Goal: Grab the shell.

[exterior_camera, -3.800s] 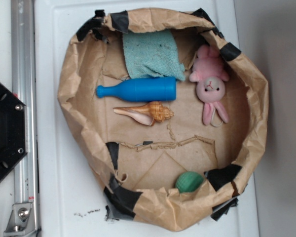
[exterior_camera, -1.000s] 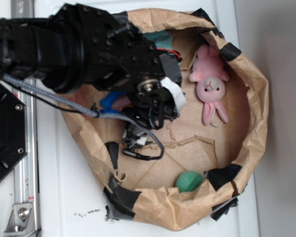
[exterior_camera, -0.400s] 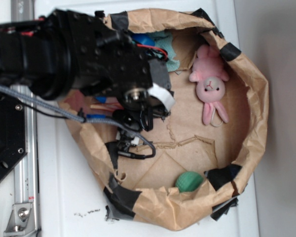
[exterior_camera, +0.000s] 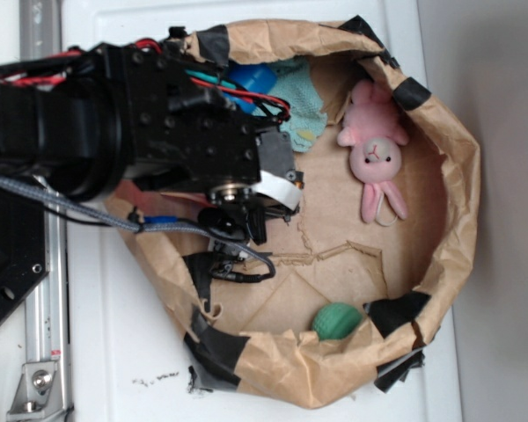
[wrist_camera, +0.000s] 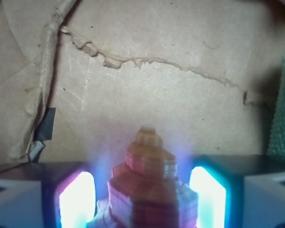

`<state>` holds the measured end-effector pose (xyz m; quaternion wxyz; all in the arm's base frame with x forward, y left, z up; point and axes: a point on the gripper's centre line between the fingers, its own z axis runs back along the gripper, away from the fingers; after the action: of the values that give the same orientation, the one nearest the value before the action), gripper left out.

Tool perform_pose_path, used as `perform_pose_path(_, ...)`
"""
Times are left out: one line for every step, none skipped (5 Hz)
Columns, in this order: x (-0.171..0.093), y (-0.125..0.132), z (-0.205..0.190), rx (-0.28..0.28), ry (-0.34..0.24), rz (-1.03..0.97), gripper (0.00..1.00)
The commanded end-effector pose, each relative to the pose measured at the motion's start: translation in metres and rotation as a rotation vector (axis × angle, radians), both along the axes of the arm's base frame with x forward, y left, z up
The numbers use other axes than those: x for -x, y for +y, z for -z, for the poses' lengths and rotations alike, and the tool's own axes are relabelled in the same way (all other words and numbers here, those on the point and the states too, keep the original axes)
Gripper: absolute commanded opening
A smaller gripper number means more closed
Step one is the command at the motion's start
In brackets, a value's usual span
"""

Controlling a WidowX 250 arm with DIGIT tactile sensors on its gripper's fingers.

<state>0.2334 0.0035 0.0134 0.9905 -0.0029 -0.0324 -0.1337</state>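
Note:
In the wrist view the shell [wrist_camera: 149, 183], a ribbed tan-orange spiral, stands between my two lit pads with its pointed spire facing away from the camera. Its wide base reaches both pads [wrist_camera: 77, 199]. My gripper [wrist_camera: 142, 194] is shut on it, just above the brown paper floor. In the exterior view the black arm and wrist cover the gripper [exterior_camera: 239, 211] at the left middle of the paper basin. The shell is hidden under them there.
A crumpled brown paper basin [exterior_camera: 458, 193] walls in the work area. Inside are a pink plush bunny [exterior_camera: 376, 158], a green ribbed ball [exterior_camera: 337, 322], a teal cloth [exterior_camera: 301, 97] and a bit of the blue pin [exterior_camera: 249, 77] above the arm. A torn paper ridge [wrist_camera: 147, 61] lies ahead.
The arm came in over the shell and blue pin, then shifted left and slightly down over the last second. The shell and most of the pin are now covered.

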Motion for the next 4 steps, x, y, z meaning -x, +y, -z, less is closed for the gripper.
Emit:
perform_pose_path(-0.002,-0.009,-0.026,-0.04,-0.074,0.01,0.0)
perform_pose_path(-0.017,-0.009,-0.07,-0.064,-0.153,-0.045,0.0)
perform_pose_path(-0.041,-0.017,-0.122,-0.058,-0.227,-0.136,0.0)
perform_pose_path(-0.053,-0.026,-0.164,-0.091,-0.24,-0.194,0.0)
